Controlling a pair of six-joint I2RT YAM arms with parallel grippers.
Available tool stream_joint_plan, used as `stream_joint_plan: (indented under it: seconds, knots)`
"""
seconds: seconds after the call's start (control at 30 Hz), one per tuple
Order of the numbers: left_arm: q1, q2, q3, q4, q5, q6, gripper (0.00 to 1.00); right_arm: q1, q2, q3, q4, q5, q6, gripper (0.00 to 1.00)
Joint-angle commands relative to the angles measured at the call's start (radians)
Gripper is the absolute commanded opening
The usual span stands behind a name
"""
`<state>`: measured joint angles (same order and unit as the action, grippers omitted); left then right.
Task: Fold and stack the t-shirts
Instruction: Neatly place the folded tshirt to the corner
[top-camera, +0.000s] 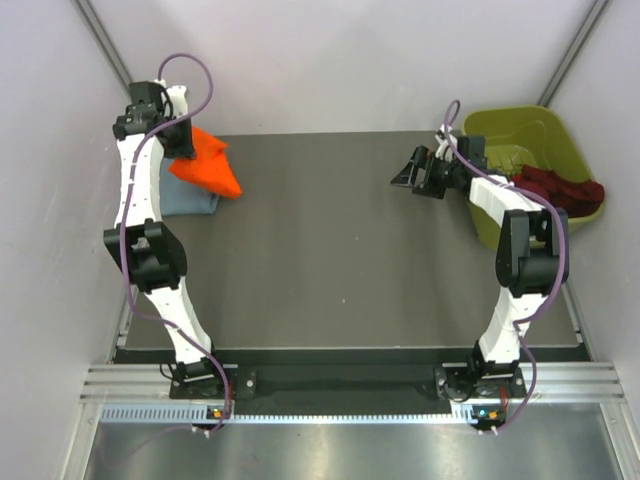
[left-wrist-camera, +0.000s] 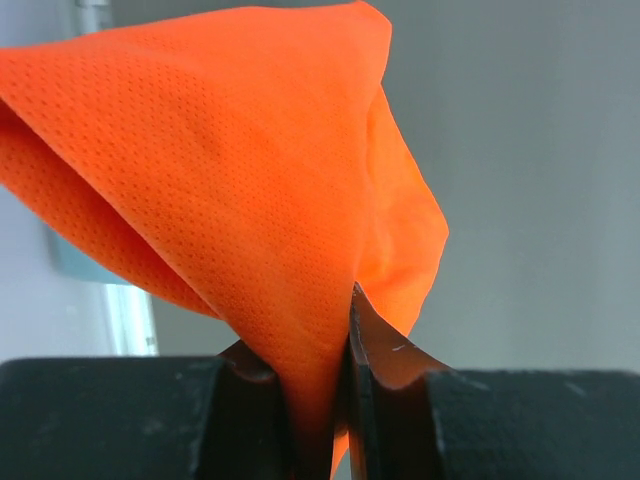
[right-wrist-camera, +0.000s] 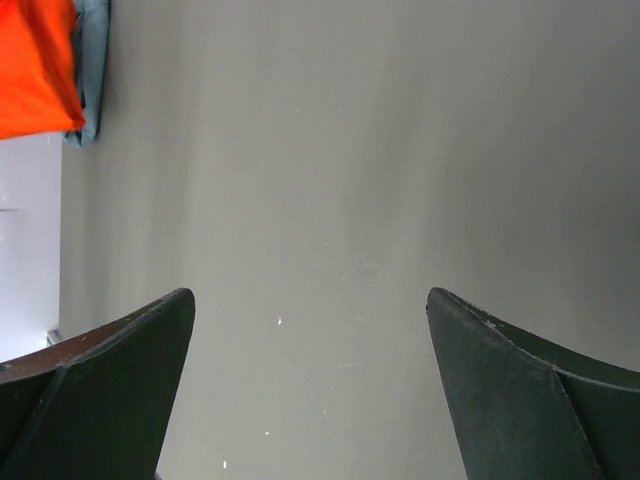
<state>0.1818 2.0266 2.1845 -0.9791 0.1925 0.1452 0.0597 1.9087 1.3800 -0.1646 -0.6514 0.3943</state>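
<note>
The olive-green bin (top-camera: 510, 125) is sitting at the far right corner of the table (top-camera: 330, 250) and is holding one thing: the maroon t-shirt (top-camera: 553, 187), which is lying crumpled inside and spilling over the bin's right rim

The other two t-shirts are lying well apart from the bin, at the opposite far side of the table. The grey-blue t-shirt (top-camera: 190, 198) is resting there as a flat, squared-off pad. The orange t-shirt (top-camera: 207, 165) is hanging bunched over its far edge and partly covering it in the top view; whether the two are touching cannot be told

The left gripper (left-wrist-camera: 305, 350) is hanging at that same side, well apart from the bin. Its jaws are pressing together on a fold of the orange t-shirt, and the cloth is fanning out beyond the fingers. The right gripper (right-wrist-camera: 308, 295) is hovering just beside the bin's left wall and pointing away from the bin across the table. Its jaws are standing wide apart, with bare table surface showing between them

Counting: one bin; three t-shirts, one inside the bin and two outside it; two grippers, one clamping cloth and one spread apart
</note>
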Motion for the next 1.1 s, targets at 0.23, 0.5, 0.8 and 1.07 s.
stream_joint_plan:
  seconds: [0.23,0.5,0.8,1.07]
  knots:
    - [0.004,0.038,0.06,-0.02,-0.174,0.083,0.07,0.012,-0.074,-0.013,0.057,0.006,-0.006,1.0]
    - [0.002,0.083,0.017,0.056,-0.417,0.067,0.07,0.025,-0.066,-0.019,0.063,0.01,-0.005,1.0]
    - [0.001,0.173,0.023,0.163,-0.576,0.068,0.08,0.026,-0.074,-0.041,0.069,0.013,-0.006,1.0]
    - [0.005,0.264,0.078,0.214,-0.686,0.08,0.09,0.028,-0.099,-0.059,0.063,0.022,-0.021,1.0]
